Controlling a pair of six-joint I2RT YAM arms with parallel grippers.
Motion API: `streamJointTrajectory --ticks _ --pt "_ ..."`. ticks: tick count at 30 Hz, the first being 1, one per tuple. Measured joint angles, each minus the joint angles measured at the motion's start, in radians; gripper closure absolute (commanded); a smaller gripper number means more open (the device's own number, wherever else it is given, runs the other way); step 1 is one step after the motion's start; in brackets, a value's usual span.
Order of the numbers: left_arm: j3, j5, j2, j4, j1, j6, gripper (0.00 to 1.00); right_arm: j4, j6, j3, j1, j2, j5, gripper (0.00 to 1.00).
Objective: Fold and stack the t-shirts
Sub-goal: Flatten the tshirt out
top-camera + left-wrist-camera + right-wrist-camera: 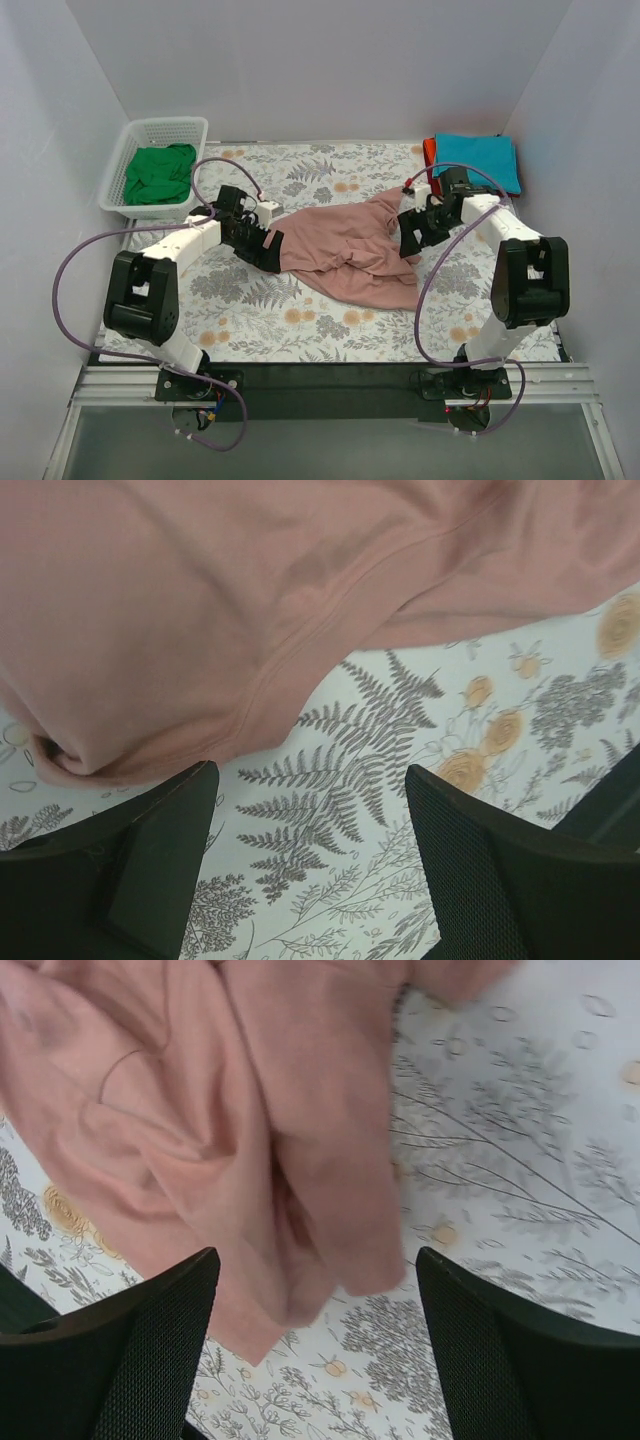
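Mid-table, the pink t-shirt (345,250) lies crumpled and unfolded between my arms; left gripper (310,780) wide open just off its hem, right gripper (315,1260) wide open over a loose fold, both holding nothing. Back right, the teal t-shirt (478,160) sits folded on the red-orange t-shirt (428,152), so I'd call two done. White basket (165,122) back left holds only the bunched green t-shirt (160,172); pink and green remain.

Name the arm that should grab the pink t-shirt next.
Right. The right fingers stand open astride a bunched fold of the dusty-pink cotton t-shirt, so closing there would likely catch it. The left fingers, also open, frame only floral-patterned table cloth, the hem lying just beyond them.
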Motion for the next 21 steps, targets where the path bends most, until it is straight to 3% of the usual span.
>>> streamJointTrajectory --ticks 7,9,11,12,14,16,17,20,21 --pt "-0.039 -0.107 0.083 0.029 0.0 -0.01 0.21 -0.016 -0.038 -0.021 0.145 0.062 0.039 0.16" --pt "-0.037 -0.124 0.096 0.042 -0.001 -0.018 0.22 -0.017 -0.045 -0.021 0.157 0.088 0.06 0.25" --pt "-0.035 -0.136 0.1 0.06 -0.001 -0.026 0.32 -0.016 -0.053 -0.021 0.167 0.111 0.084 0.37" --pt "-0.034 -0.147 0.106 0.07 -0.001 -0.029 0.35 -0.016 -0.057 -0.021 0.173 0.118 0.099 0.52" --pt "-0.022 -0.168 0.121 0.088 -0.001 -0.038 0.54 -0.018 -0.058 -0.013 0.18 0.126 0.125 0.64" --pt "0.005 -0.195 0.152 0.103 -0.001 -0.043 0.67 -0.021 -0.063 0.008 0.184 0.133 0.154 0.86" --pt "0.019 -0.2 0.167 0.11 -0.001 -0.044 0.81 -0.022 -0.064 0.023 0.185 0.134 0.167 0.95" --pt "0.08 -0.222 0.222 0.118 0.0 -0.056 1.0 -0.027 -0.06 0.085 0.186 0.134 0.202 0.99" --pt "0.094 -0.224 0.231 0.118 0.0 -0.055 1.0 -0.028 -0.059 0.112 0.186 0.134 0.21 0.99"
